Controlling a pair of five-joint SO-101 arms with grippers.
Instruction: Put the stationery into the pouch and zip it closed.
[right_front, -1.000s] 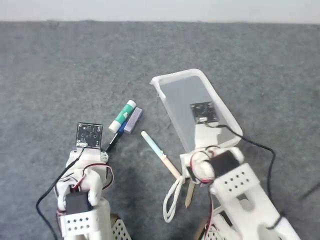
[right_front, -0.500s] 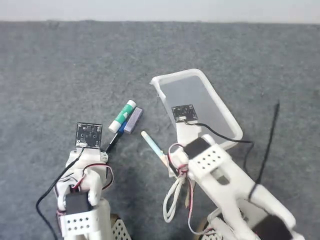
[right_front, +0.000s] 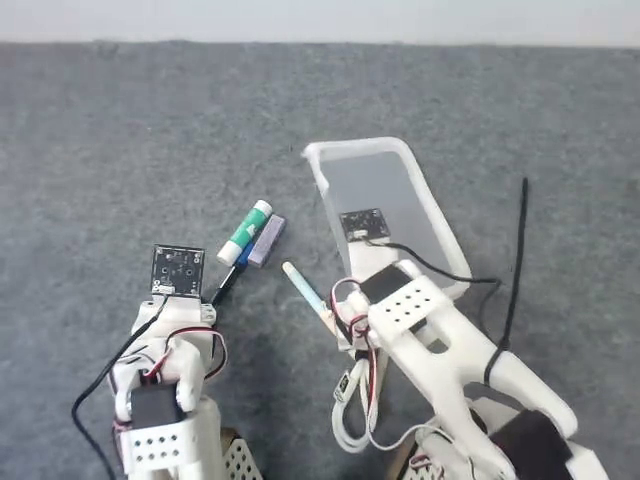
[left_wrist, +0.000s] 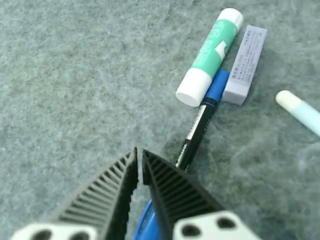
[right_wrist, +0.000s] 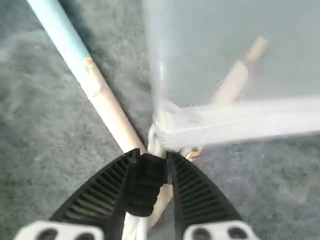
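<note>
Lying on a grey, fibrous table covering (right_front: 120, 130), with a pale wall strip at 12 o'clock, is a frosted, translucent pouch (right_front: 385, 200) with rounded corners. At 9 o'clock of it cluster a smooth green-and-white glue stick (right_front: 245, 233), a lavender block eraser (right_front: 266, 241) and a slim blue-and-black pen (right_front: 228, 278). A pale blue and cream pencil (right_front: 310, 295) lies at 7 o'clock. The left claw (left_wrist: 139, 152) is clenched on nothing, its ribbed black tips beside the pen. The right claw (right_wrist: 150, 155) grasps a black tab (right_wrist: 145, 182) at the pouch's corner, where a white cord (right_front: 350, 420) trails. The right wrist view adds a cream stick (right_wrist: 240, 75) seen through the frosted wall; whether it lies inside or underneath cannot be told.
</note>
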